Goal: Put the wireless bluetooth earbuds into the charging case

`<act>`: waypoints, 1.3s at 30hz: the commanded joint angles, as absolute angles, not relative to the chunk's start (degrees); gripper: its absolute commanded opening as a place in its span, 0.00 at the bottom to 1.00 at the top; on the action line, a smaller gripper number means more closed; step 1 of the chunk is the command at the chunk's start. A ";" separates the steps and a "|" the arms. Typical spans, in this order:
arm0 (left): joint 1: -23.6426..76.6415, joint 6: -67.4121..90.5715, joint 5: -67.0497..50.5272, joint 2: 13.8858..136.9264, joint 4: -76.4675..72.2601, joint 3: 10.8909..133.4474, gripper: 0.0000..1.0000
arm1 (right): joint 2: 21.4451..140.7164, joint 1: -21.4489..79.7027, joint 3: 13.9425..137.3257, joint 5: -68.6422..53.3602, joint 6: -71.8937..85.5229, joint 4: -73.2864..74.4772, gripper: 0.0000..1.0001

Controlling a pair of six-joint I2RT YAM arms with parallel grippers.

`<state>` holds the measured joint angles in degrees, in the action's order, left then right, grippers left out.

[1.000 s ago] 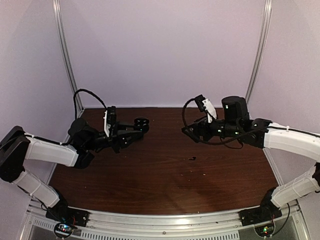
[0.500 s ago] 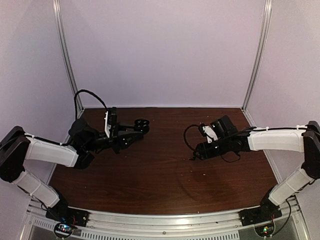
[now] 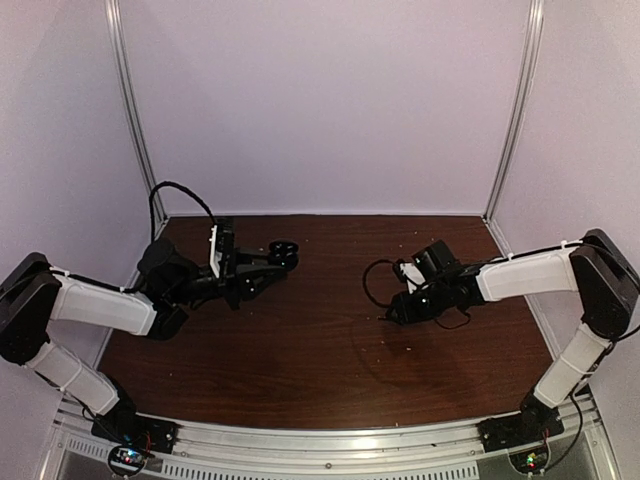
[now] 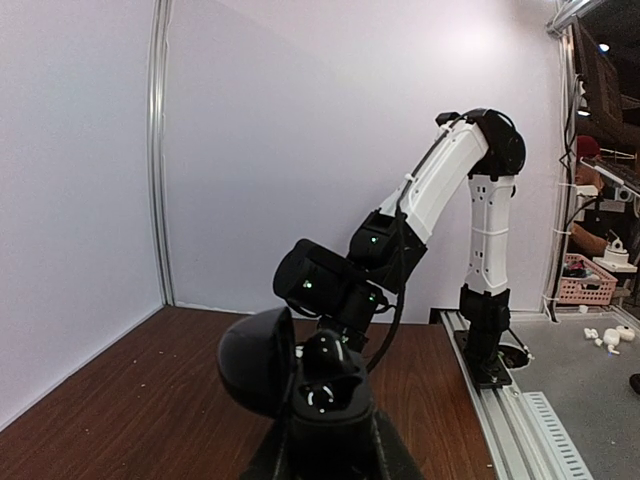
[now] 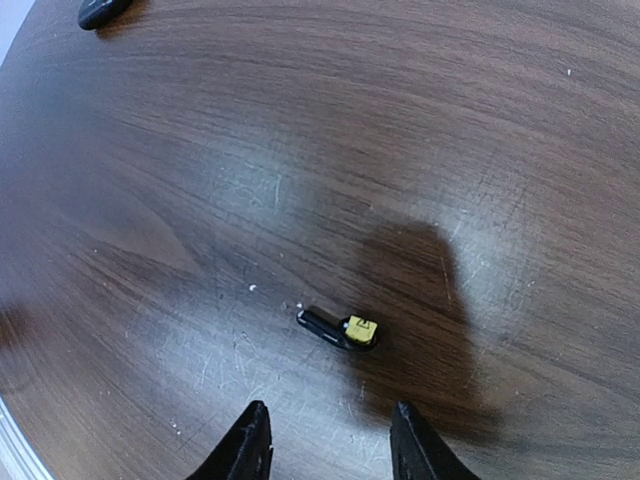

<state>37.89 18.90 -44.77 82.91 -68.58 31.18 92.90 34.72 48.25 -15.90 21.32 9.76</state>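
Right gripper (image 5: 330,445) now lower, earbud (image 5: 338,329) just ahead

Dark object (image 5: 100,12) and right fingers (image 5: 250,445) cut by edges.

The charging case (image 4: 255,360), a glossy black rounded shell, stands hinged open with its lid tipped left, clamped in the left tool (image 4: 328,445) above the counter (image 5: 450,150). 1 earbud (image 5: 338,329) lies on its side on the counter: a short black stem with a yellow end, touching nothing.
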 commanded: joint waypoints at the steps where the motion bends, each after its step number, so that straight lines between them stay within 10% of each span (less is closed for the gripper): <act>1: 37.97 17.97 -44.12 81.78 -70.04 30.68 0.00 | 94.68 33.77 48.43 -16.17 21.06 6.94 0.40; 39: 37.97 17.84 -43.75 82.32 -70.32 30.56 0.00 | 102.28 32.69 50.21 -18.29 18.79 2.28 0.22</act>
